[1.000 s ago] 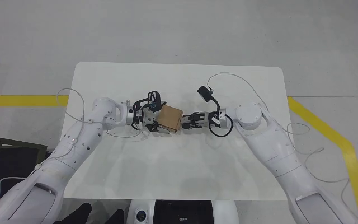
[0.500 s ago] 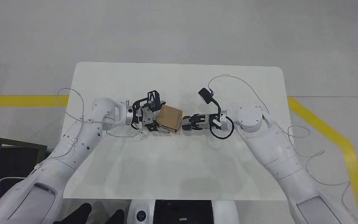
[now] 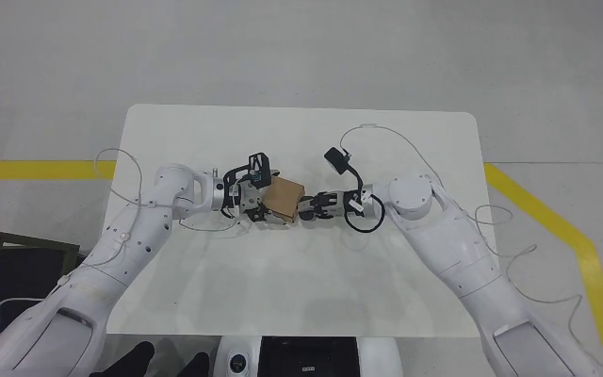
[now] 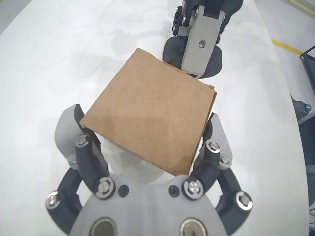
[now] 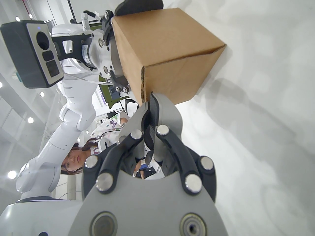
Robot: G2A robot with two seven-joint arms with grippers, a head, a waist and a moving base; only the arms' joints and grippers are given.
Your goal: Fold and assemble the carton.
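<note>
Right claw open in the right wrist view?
No: the right claw has its fingers pressed together, with the tips against the carton's near edge.

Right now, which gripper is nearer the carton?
Left, narrowly. The left gripper has the carton between its open fingers, one on each side. The right gripper, fingers shut, touches the carton's opposite side with its tip only.

Brown cardboard carton (image 3: 283, 198), folded into closed box shape, sitting tilted near middle of table (image 3: 311, 283).
</note>
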